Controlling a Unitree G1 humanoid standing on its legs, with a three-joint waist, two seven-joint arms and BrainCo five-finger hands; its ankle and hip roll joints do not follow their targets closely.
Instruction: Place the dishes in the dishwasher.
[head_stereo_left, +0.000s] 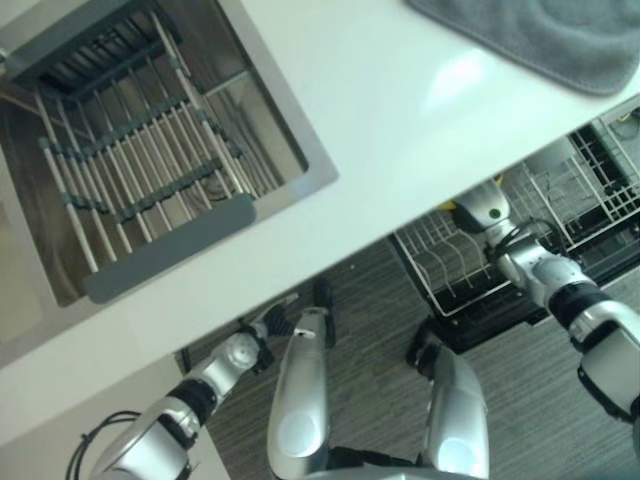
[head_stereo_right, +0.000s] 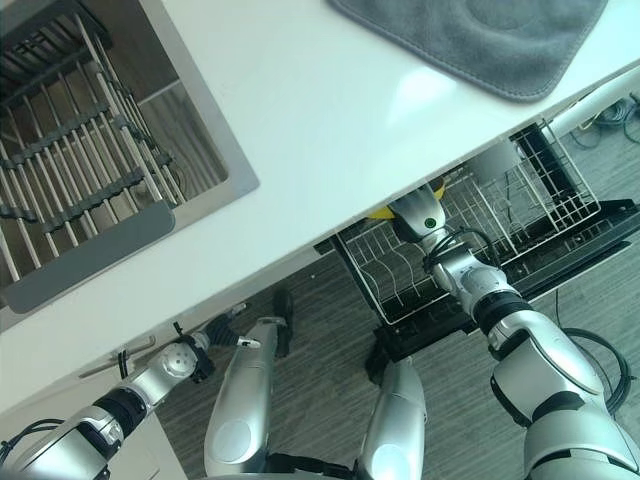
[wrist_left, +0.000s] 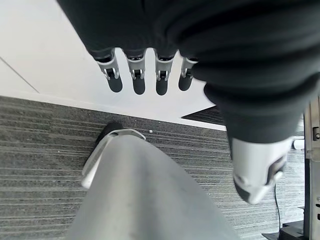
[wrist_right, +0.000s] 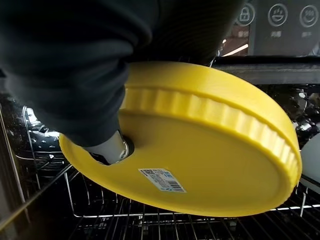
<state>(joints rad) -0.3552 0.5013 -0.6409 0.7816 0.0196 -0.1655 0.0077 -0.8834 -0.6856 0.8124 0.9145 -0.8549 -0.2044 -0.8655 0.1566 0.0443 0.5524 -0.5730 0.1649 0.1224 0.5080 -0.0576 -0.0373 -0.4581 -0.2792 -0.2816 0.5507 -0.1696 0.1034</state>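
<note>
A yellow plate (wrist_right: 210, 150) with a ribbed rim is tilted in my right hand (head_stereo_right: 420, 215), with the thumb (wrist_right: 107, 150) pressed on its underside. The hand is just under the counter's front edge, above the white wire dishwasher rack (head_stereo_left: 440, 265). From the head, a sliver of the plate (head_stereo_right: 383, 212) peeks out below the counter. Rack wires (wrist_right: 150, 220) lie close under the plate. My left hand (head_stereo_left: 262, 325) hangs low by the counter front, fingers (wrist_left: 137, 80) straight and holding nothing.
A steel sink (head_stereo_left: 290, 150) with a wire drying rack (head_stereo_left: 130, 160) lies at the upper left in the white counter (head_stereo_left: 400, 120). A grey towel (head_stereo_right: 480, 40) lies on the counter's far right. The dishwasher rack (head_stereo_right: 545, 190) extends further right over the striped floor.
</note>
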